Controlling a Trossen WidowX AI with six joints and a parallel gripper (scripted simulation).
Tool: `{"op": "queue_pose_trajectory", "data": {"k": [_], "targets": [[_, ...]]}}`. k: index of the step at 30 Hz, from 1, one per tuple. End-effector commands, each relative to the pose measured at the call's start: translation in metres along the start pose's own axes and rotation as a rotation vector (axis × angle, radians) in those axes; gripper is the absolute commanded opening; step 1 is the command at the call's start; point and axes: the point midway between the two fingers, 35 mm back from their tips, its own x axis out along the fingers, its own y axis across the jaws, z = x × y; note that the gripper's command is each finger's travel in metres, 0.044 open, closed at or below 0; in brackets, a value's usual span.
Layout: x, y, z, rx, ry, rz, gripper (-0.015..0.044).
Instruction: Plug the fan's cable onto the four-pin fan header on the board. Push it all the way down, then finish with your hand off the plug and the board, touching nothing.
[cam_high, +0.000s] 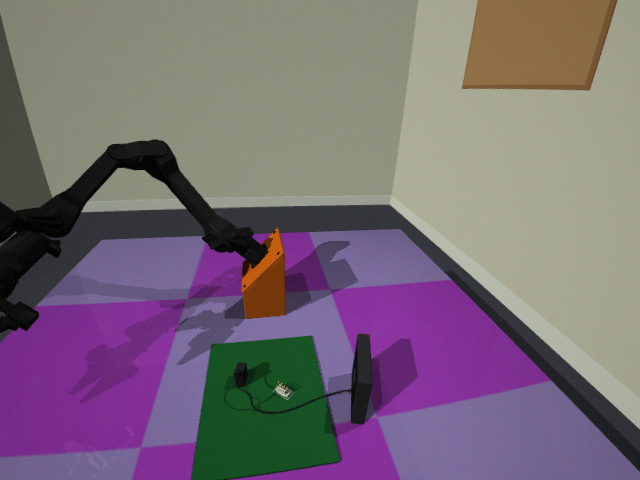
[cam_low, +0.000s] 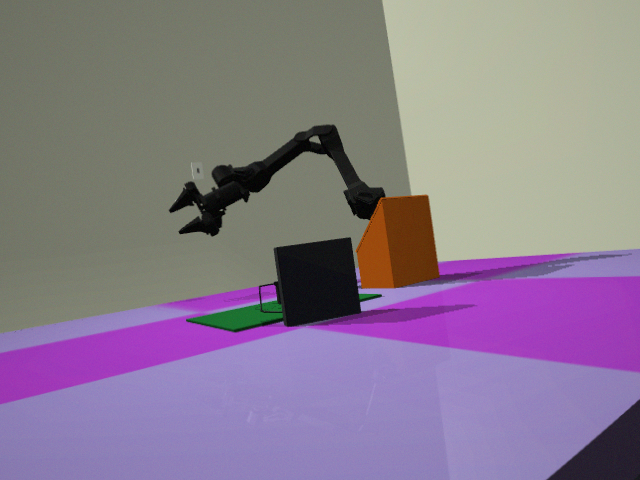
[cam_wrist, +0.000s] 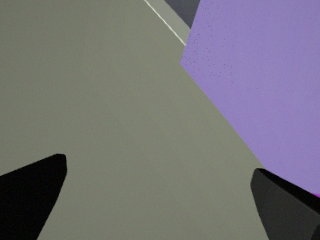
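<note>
From above, 1 flat green board (cam_high: 258, 413) carries 1 small white header (cam_high: 283, 390) and 1 black plug (cam_high: 240, 373), its thin cable (cam_high: 305, 404) looping to 1 slab-like black fan (cam_high: 361, 378).

Side on, 1 gripper (cam_low: 185, 217) hangs high, spread wide, empty.

At the wrist, 2 dark pointed fingers frame wall and floor.

Black arm (cam_low: 289, 149) bent high, tool (cam_low: 188, 217) wide open, empty
</note>
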Motion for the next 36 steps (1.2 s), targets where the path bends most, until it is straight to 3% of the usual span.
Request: {"op": "queue_pose_trajectory", "data": {"k": [1,7,12,20,24,30,36], "targets": [[0.012,-0.039,-0.023,-0.032,0.023,-0.134,0.044],[0.017,-0.124,-0.081,-0.181,0.103,-0.437,0.044],[-0.002,-0.191,-0.129,-0.386,0.205,-0.687,0.044],[-0.075,-0.281,-0.191,-0.903,0.436,-1.049,0.044],[-0.127,-0.312,-0.209,-1.307,0.595,-1.2,0.044],[-0.191,-0.323,-0.217,-2.001,0.813,-1.294,0.044],[-0.193,-0.323,-0.217,-2.024,0.819,-1.294,0.044]]}}
